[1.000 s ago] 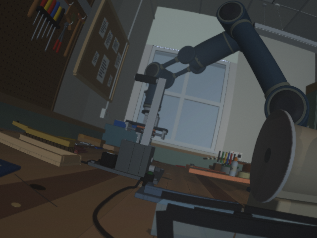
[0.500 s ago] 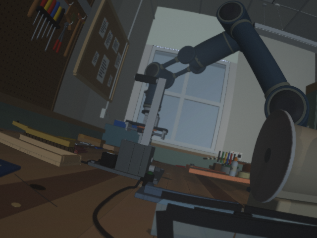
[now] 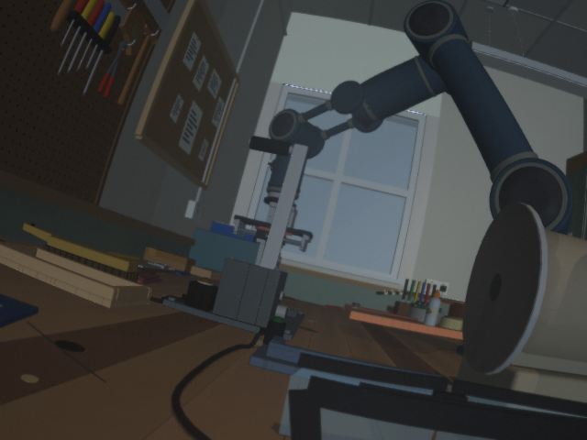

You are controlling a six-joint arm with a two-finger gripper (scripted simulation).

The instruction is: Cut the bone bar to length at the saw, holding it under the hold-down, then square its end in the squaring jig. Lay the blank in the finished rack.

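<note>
The bone bar is hidden from me behind the saw's grey upright post (image 3: 284, 208). My gripper (image 3: 274, 233) hangs on the arm (image 3: 455, 90) just behind that post, low over the far side of the bench, and it is closed on something I cannot make out, most likely the bar. The saw's dark grey housing (image 3: 249, 291) stands on a flat base in the middle of the bench, with a black cable running from it toward me.
A dark frame (image 3: 426, 402) fills the near bottom right, with a large disc-fronted machine (image 3: 512, 289) above it. Wooden planks (image 3: 76, 274) lie at left, a teal box (image 3: 223, 248) behind the saw, and an orange tray with bottles (image 3: 412, 322) at right.
</note>
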